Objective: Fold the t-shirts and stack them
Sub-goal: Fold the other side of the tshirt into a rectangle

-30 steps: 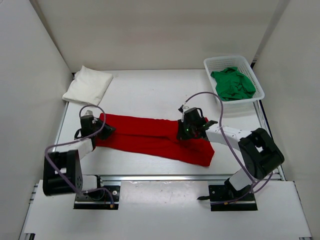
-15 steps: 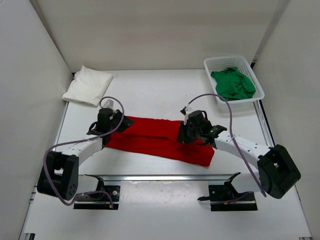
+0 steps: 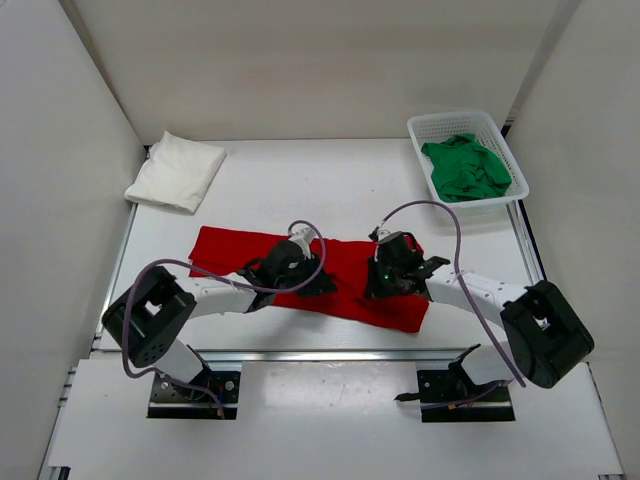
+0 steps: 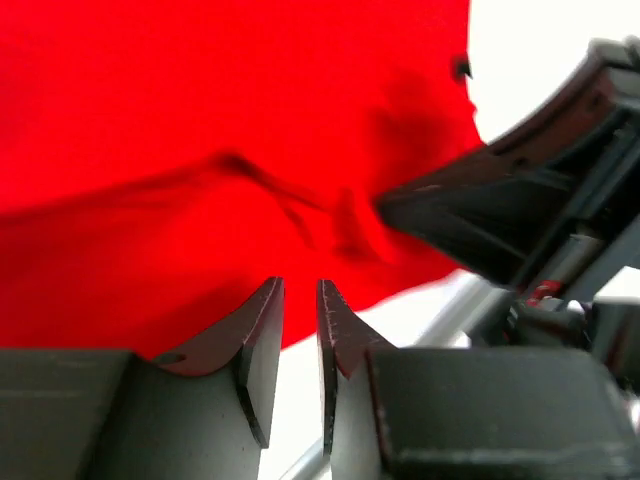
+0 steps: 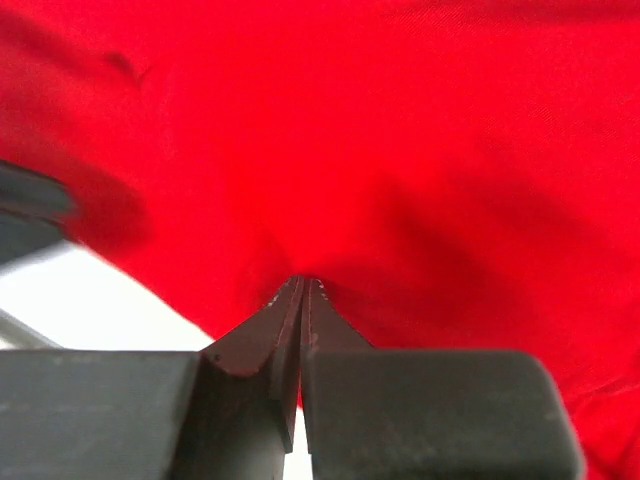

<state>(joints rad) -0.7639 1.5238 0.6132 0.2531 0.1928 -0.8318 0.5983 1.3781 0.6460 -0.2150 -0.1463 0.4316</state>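
Red t-shirt (image 3: 225, 250) lies flat on the table (image 3: 300, 190); I see both arms bent low inward over it, left gripper (image 4: 300, 290) jaws narrowly parted and empty, right gripper (image 5: 302, 285) jaws clenched, tips on cloth.

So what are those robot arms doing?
They are folding t-shirts. A bright red cloth t-shirt lies in a long strip on the table. The left gripper is over its near edge, jaws a little apart, gripping nothing visible. The right gripper is shut, tips on the red cloth; whether it pinches any is unclear. A white cloth t-shirt lies folded at far left, and a crumpled green cloth t-shirt sits in the white plastic lattice basket.
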